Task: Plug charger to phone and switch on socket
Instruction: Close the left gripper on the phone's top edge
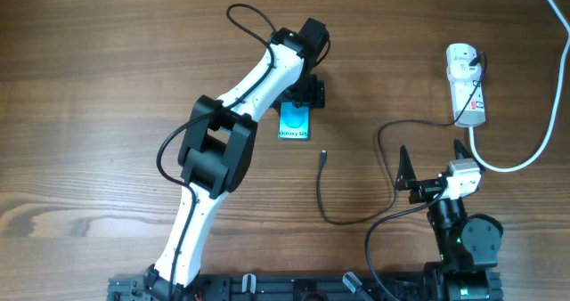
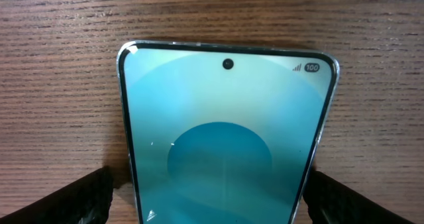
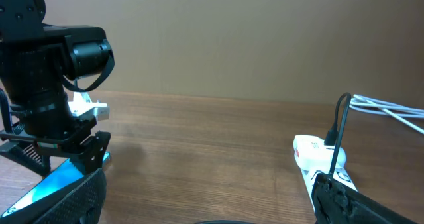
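Observation:
The phone (image 1: pixel 295 123) lies flat on the wooden table, turquoise face up, with a white text strip at its near end. In the left wrist view the phone (image 2: pixel 225 138) sits between my left gripper's (image 2: pixel 215 204) two open fingers, with a small gap on each side. In the overhead view the left gripper (image 1: pixel 300 103) is over the phone's far end. The charger's black tip (image 1: pixel 323 156) lies loose on the table right of the phone. Its thin cable loops round to the white socket (image 1: pixel 465 85) at the back right. My right gripper (image 1: pixel 434 163) is open and empty, below the socket.
The socket's thick white lead (image 1: pixel 534 158) curves off the right edge. In the right wrist view the socket (image 3: pixel 318 154) is at the right with the black charger cable (image 3: pixel 341 118) rising from it, and the left arm (image 3: pixel 53 98) stands at the left.

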You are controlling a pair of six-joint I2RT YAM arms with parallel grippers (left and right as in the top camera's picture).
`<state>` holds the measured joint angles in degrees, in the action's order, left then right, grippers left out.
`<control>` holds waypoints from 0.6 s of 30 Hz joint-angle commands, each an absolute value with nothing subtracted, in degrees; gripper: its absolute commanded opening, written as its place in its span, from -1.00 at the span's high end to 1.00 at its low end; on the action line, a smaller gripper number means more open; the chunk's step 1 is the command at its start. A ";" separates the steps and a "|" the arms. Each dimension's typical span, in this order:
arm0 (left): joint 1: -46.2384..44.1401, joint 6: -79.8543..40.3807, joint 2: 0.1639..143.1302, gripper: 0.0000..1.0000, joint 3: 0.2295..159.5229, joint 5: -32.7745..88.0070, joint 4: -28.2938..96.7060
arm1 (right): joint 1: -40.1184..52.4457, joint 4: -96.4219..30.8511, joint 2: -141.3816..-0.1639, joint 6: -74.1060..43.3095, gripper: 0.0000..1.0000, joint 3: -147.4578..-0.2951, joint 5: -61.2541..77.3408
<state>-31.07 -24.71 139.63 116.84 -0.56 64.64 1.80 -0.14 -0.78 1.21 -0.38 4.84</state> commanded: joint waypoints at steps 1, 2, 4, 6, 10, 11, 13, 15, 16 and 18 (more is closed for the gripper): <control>-31.29 -24.23 140.59 -0.79 115.07 2.09 64.71 | 2.02 0.01 -0.43 1.37 -1.00 -0.36 4.25; -31.29 -24.23 140.59 -0.78 115.07 2.09 64.71 | 2.02 -0.01 -0.43 1.34 -1.00 -0.36 4.25; -31.29 -24.23 140.59 -0.78 115.07 2.09 64.73 | 2.02 0.01 -0.43 1.37 -1.00 -0.36 4.25; -31.29 -24.21 140.59 -0.78 115.07 2.09 64.93 | 2.02 -0.01 -0.43 1.37 -0.99 -0.36 4.25; -31.29 -24.18 140.59 -0.93 115.07 2.09 65.87 | 2.02 -0.01 -0.43 1.34 -1.00 -0.36 4.25; -31.29 -24.16 140.59 -0.94 115.07 2.09 66.08 | 2.02 -0.01 -0.43 1.34 -1.00 -0.36 4.25; -31.29 -23.59 140.59 -0.94 115.07 2.11 66.41 | 2.02 0.01 -0.43 1.34 -1.00 -0.36 4.25; -31.29 -22.46 140.59 -0.94 115.07 2.33 66.59 | 2.02 -0.01 -0.43 1.34 -0.99 -0.34 4.25; -31.29 -22.46 140.59 -0.95 115.07 2.31 66.65 | 2.02 -0.01 -0.43 1.37 -0.99 -0.36 4.25; -31.29 -22.52 140.59 -0.84 115.07 2.31 66.61 | 2.02 -0.01 -0.43 1.37 -1.00 -0.36 4.25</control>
